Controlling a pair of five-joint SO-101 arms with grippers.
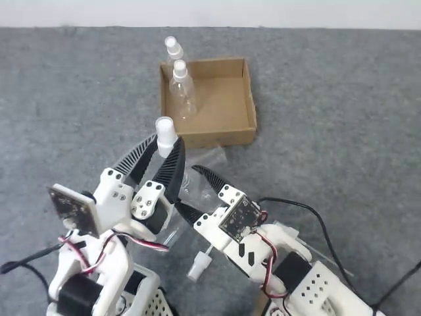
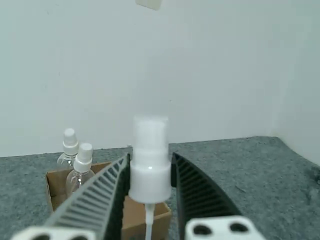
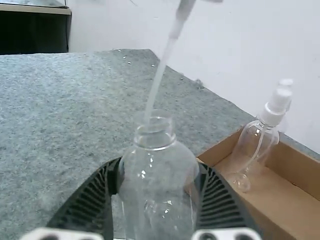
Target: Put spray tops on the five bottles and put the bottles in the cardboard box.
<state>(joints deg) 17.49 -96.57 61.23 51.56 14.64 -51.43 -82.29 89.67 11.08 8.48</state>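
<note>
Handling this pair calls for a soft touch, I judge: the clear bottle point(image 3: 157, 172) looks empty, thin-walled and smooth, so it should be light, a little slippery and liable to dent under a hard squeeze. The round body just below the shoulder is the sensible place to hold it. That is where the right gripper point(image 1: 189, 189) has it, fingers clamped on either side, above the table point(image 1: 342, 99) and just on the arms' side of the cardboard box point(image 1: 217, 138). The spray top point(image 2: 149, 167) seems stiff and light, with a thin dip tube point(image 3: 161, 75) that probably bends easily. The left gripper point(image 1: 166, 146) pinches it by the collar, fingers closed on it, directly above the bottle. The bottle's long axis runs roughly upright, open neck pointing up. The spray top's axis is upright too, cap upward and tube pointing down with its tip at the bottle's mouth, though in the right wrist view the tube meets the neck at a slant. One capped bottle point(image 1: 183, 92) stands in the box, a second capped bottle point(image 1: 173, 49) at its far corner, inside or just behind I cannot tell. A loose spray top point(image 1: 199, 264) lies on the table beside the right arm.
</note>
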